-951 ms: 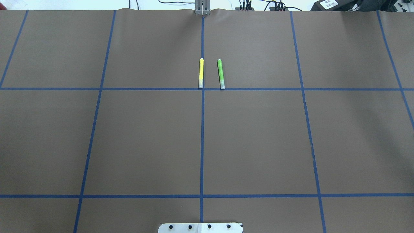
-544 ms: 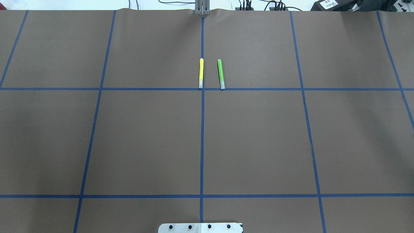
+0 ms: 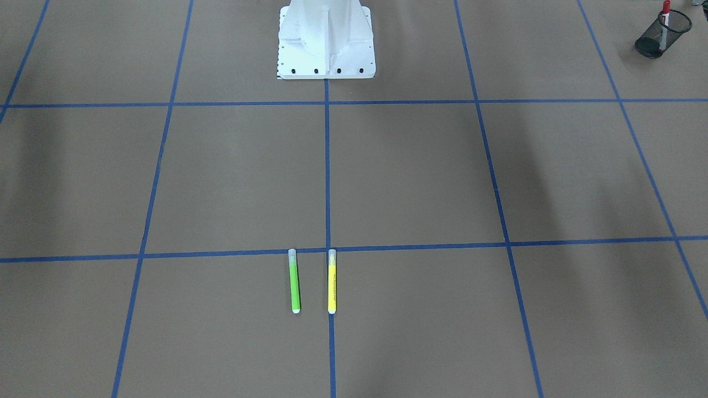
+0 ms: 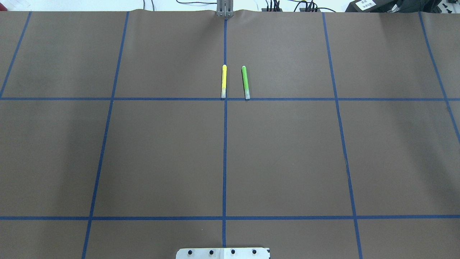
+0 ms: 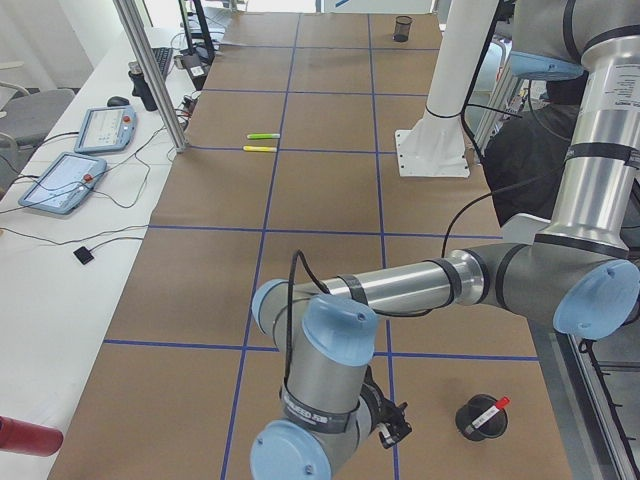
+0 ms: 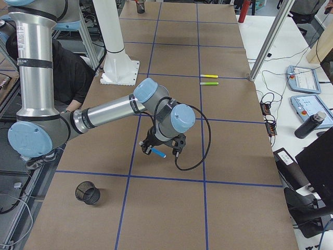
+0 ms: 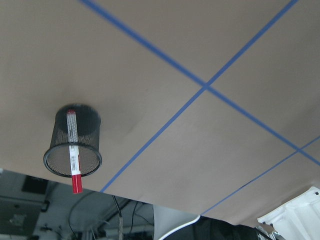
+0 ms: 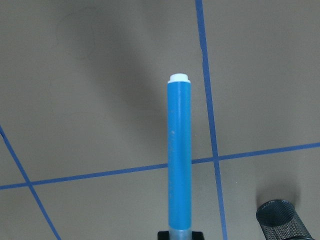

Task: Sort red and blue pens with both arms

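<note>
Resting in one mesh cup (image 7: 57, 160), one red pen (image 7: 72, 150); one blue pen (image 8: 179, 155) gripped.

We see matt brown paper over the table (image 4: 287, 162), blue tape lines (image 4: 224, 162), a black wire-mesh cup (image 7: 89, 127), the blue pen (image 8: 179, 160) in smooth plastic, the right arm (image 6: 106, 112) in satin silver metal with glossy pale blue joint caps (image 6: 28, 138), a glossy white pedestal (image 3: 326, 38).

Brown paper (image 4: 161, 154), marked into a grid by blue tape lines (image 4: 224, 158), covers the whole table (image 3: 415, 177). Alongside runs a white bench (image 5: 45, 320) (two tablets (image 5: 62, 182) lie on it), with a metal post (image 5: 152, 75) standing at its edge.
</note>
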Tool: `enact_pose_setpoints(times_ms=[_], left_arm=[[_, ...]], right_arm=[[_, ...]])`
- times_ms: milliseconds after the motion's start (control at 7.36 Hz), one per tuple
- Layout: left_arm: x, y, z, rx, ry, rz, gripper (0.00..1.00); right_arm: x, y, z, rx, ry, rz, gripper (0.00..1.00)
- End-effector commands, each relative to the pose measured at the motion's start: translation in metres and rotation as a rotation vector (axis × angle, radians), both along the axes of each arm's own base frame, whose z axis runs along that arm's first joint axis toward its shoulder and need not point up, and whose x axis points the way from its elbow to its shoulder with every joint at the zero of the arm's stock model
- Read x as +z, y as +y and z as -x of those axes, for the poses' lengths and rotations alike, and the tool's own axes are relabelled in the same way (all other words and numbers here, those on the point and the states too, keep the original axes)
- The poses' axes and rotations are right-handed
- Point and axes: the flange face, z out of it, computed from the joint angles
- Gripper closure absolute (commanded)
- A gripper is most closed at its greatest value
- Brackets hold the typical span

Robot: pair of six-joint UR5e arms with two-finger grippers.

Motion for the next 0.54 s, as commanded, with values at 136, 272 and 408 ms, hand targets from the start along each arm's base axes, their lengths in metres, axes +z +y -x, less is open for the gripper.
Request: enact_pose_setpoints(times_ms=[136,272,408], left_arm=[[-0.063,-0.059,-0.001,-0.126,-0.017,-0.163,0.00],[-0.084,-0.078,-0.015,-0.095,-0.049,-0.266,0.00],[-0.100,-0.085,-0.017,-0.107,-0.072,-0.351,0.00]], right_arm=[[0.024,0.046,-0.008,-0.074,-0.080,0.081,1.00],[0.032,0.060,-0.012,-0.102,-0.098,0.101,1.00],[0.045,0.071,-0.013,-0.110,-0.124,0.123,1.00]])
